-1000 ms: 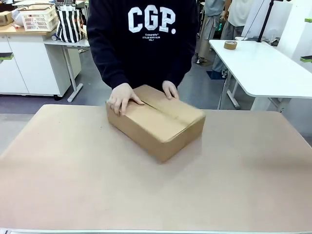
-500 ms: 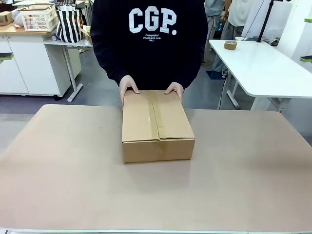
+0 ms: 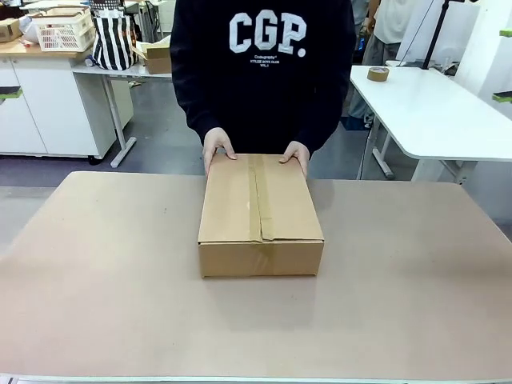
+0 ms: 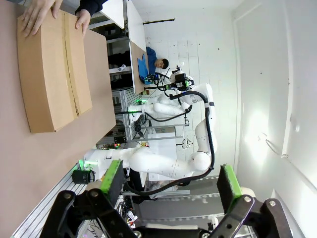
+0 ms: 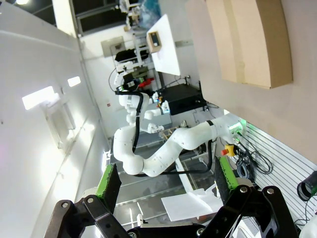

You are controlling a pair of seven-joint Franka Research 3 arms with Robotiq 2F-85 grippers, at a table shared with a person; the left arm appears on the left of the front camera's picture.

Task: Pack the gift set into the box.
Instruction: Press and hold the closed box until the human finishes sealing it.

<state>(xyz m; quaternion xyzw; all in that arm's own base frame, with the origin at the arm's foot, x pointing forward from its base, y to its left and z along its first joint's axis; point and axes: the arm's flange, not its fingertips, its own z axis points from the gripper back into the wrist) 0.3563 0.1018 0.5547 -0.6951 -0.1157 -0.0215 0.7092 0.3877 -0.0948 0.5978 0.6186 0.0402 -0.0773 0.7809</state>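
Observation:
The brown cardboard box (image 3: pixel 260 216) lies in the middle of the table with its flaps shut and a tape strip along the seam. A person's two hands (image 3: pixel 218 146) rest on its far edge. It also shows in the left wrist view (image 4: pixel 52 69) and the right wrist view (image 5: pixel 252 42). The gift set is out of view. My left gripper (image 4: pixel 171 186) is open with nothing between its fingers, well away from the box. My right gripper (image 5: pixel 163 186) is likewise open and empty. Only the fingertips of my grippers show in the front view.
The tan table (image 3: pixel 120 304) surrounds the box. Behind the person stand a white table (image 3: pixel 432 104) with a tape roll (image 3: pixel 378 74) and a cabinet with a white basket (image 3: pixel 64 32). Other robot arms show far off in both wrist views.
The person turned the box from a skewed angle to square with the table edge and slid it slightly toward me; their hands moved to its far edge.

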